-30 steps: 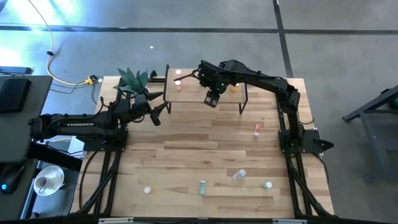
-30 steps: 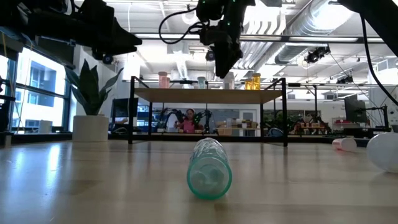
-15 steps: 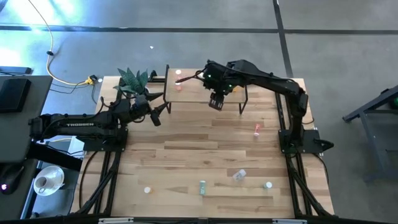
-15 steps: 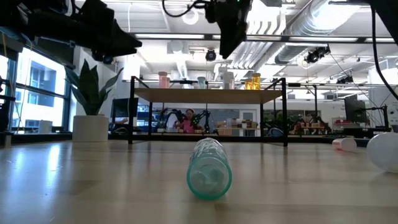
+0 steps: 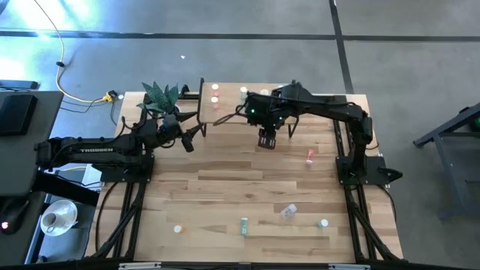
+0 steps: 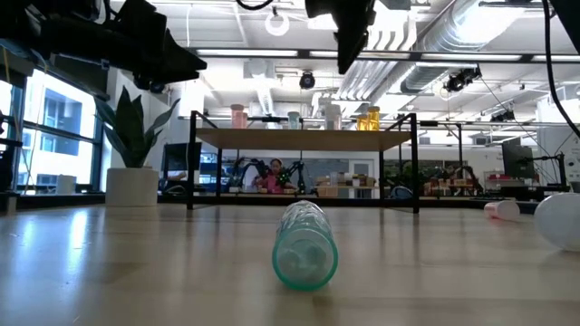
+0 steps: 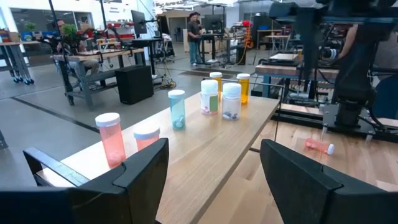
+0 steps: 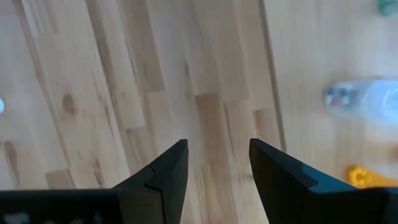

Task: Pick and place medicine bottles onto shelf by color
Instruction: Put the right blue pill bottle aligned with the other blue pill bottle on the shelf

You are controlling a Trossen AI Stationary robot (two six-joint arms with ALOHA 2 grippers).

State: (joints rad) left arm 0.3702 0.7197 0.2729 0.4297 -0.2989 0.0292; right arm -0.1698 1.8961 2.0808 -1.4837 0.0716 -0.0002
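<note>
**Right gripper empty above table; seven bottles upright on shelf, five loose**

High view: The shelf (image 5: 225,101) sits at the table's twelve-o'clock edge, its long axis running nine to three. The right gripper (image 5: 267,139) hangs over bare table (image 5: 225,172) just off the shelf's six-o'clock side. The left gripper (image 5: 196,132) waits near the shelf's nine-o'clock end, beside a potted plant (image 5: 160,95). A pink bottle (image 5: 310,156) lies on the table at the right gripper's four o'clock, long axis roughly twelve to six. Near the six-o'clock edge lie a green bottle (image 5: 244,225), axis twelve to six, and a clear bottle (image 5: 289,212), tilted crosswise. Two further bottles (image 5: 323,223) and (image 5: 178,229) show mainly as white caps; their orientation cannot be told.

Low view: The green bottle lies on its side, its end facing the camera. Bottles stand upright on the shelf.

Left wrist view: The left gripper's fingers (image 7: 140,168) stand wide apart, holding nothing. On the shelf stand seven upright bottles, caps up: two pink (image 7: 111,138), one green (image 7: 177,109), two clear-white (image 7: 231,101), two orange (image 7: 243,88).

Right wrist view: The right gripper's fingers (image 8: 165,171) are parted with only bare wood between them. A clear bottle (image 8: 360,99) stands upright on the shelf beyond them.
</note>
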